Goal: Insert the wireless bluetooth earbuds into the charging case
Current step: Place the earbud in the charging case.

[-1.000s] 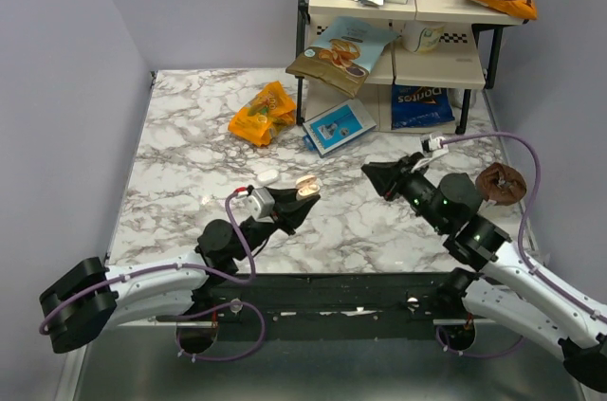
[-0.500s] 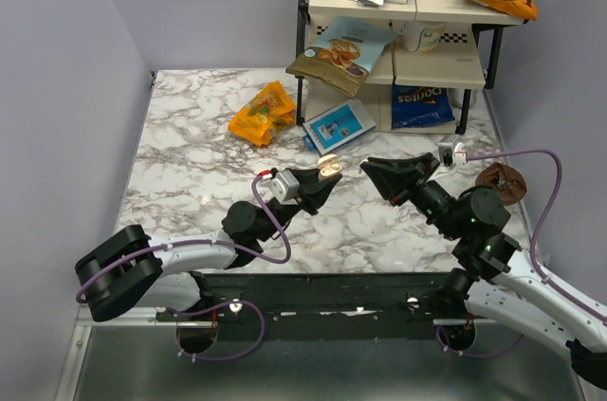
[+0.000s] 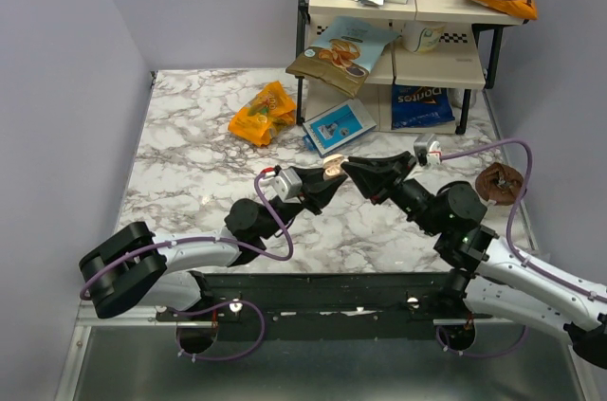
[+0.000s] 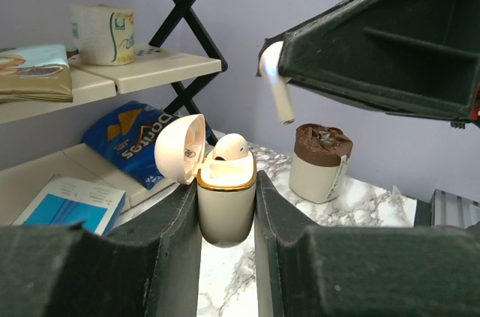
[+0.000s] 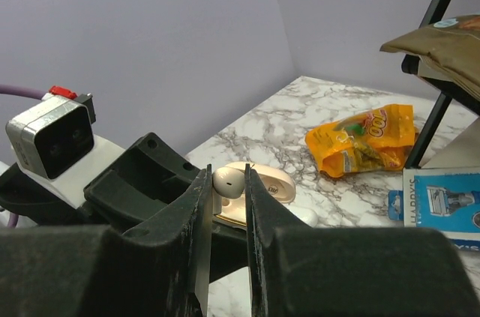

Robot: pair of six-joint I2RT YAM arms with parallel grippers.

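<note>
Showing left wrist only: 1 earbud (image 4: 227, 149) seated | case (image 4: 226, 201) open

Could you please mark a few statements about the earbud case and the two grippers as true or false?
1. The left gripper holds the charging case upright with its lid open. True.
2. The case is empty. False: one earbud already sits in it.
3. The right gripper holds an earbud above the case. True.
4. The orange snack bag sits on the shelf. False: it lies on the table.
</note>
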